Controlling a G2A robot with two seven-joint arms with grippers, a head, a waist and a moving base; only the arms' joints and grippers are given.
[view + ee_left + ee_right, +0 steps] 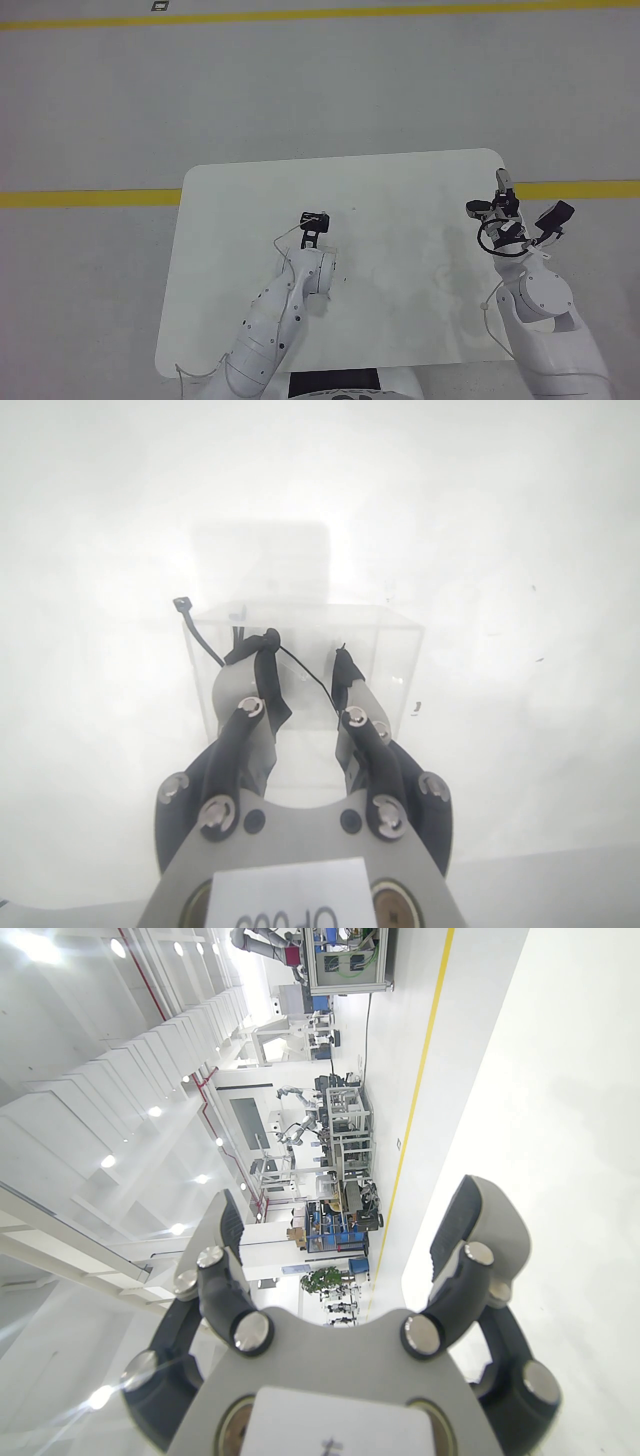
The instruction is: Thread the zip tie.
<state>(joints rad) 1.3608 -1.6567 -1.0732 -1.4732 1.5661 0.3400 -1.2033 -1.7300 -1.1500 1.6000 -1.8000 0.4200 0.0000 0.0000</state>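
White worktop (400, 300); zip tie (197, 634) seems not yet threaded.
Over the clear box (395, 660) the left pincer (306, 645) stands apart; right pincer (347, 1193) apart, empty. Next probably calls for grasping the tie's tail.

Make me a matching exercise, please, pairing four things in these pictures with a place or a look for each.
Things:
1. left pincer
2. right pincer
3. zip tie
4. box

Place or look:
a. see-through
b. black and thin
c. at the right edge of the table
d. over the middle of the table

Pairs: 1-d, 2-c, 3-b, 4-a.
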